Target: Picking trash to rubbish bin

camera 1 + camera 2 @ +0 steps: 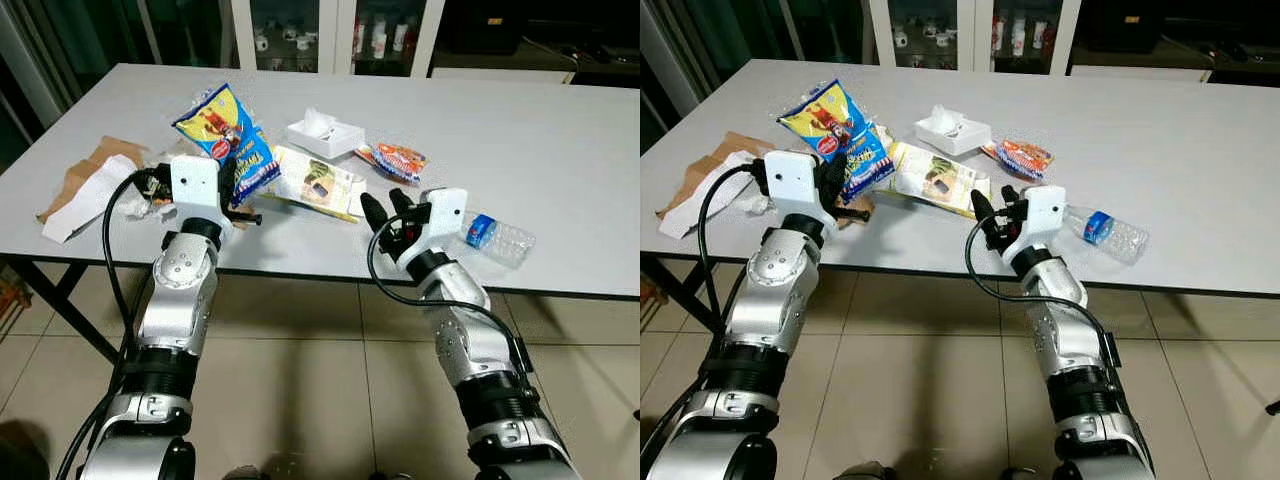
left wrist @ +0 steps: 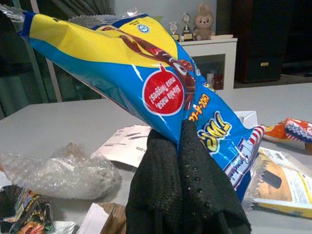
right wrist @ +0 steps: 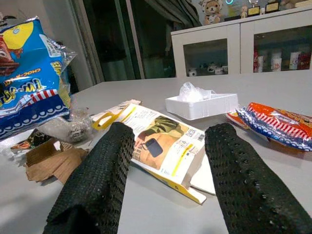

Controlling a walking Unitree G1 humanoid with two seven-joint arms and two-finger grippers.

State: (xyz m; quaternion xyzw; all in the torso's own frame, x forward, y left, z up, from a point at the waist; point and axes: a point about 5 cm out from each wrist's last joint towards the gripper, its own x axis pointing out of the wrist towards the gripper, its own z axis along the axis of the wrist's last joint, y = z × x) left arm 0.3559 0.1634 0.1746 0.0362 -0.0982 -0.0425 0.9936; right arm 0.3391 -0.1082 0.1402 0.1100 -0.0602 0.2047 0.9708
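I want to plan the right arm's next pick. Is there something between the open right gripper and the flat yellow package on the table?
Nothing visible. The right gripper, jaws open, faces the flat yellow package across bare table.

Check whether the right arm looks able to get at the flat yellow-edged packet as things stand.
Probably yes: the right gripper has open jaws aimed at the flat packet, with bare table between them. The white tray sits behind it.
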